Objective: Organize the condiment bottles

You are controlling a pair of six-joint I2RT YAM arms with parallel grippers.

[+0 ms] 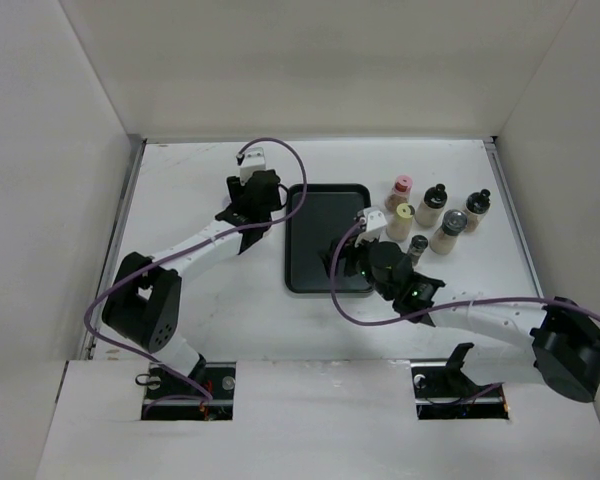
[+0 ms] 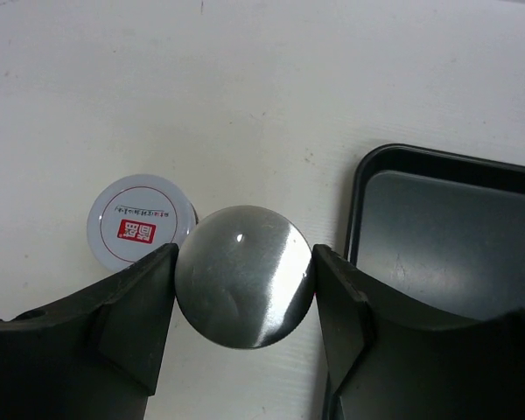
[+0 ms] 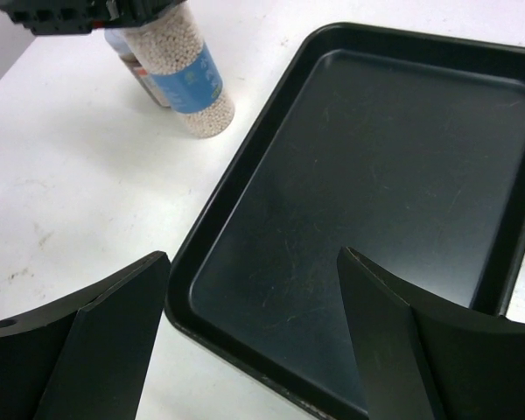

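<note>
the white table (image 1: 200,300) carries everything. the flat black tray (image 1: 320,225) lies at its middle. the left arm (image 1: 195,245) reaches to the tray's left edge, and the right arm (image 1: 480,320) bends in from the right over the tray's near right corner. the right claw (image 3: 254,262) hangs above the tray floor with its jaws spread wide. the left claw (image 2: 243,262) is pinching the silver-capped bottle (image 2: 243,276) at the cap, one finger pressed to each side. this bottle stands upright on the table just left of the tray; the right wrist view shows its pale beads and blue label. just beside it, away from the tray, stands a white-lidded jar (image 2: 140,219) with a red mark on its lid. right of the tray six more bottles stand in a loose cluster: the pink-capped bottle (image 1: 402,190), the yellow-capped bottle (image 1: 401,220), the grey-capped bottle (image 1: 448,230) and three black-capped bottles (image 1: 433,203).
</note>
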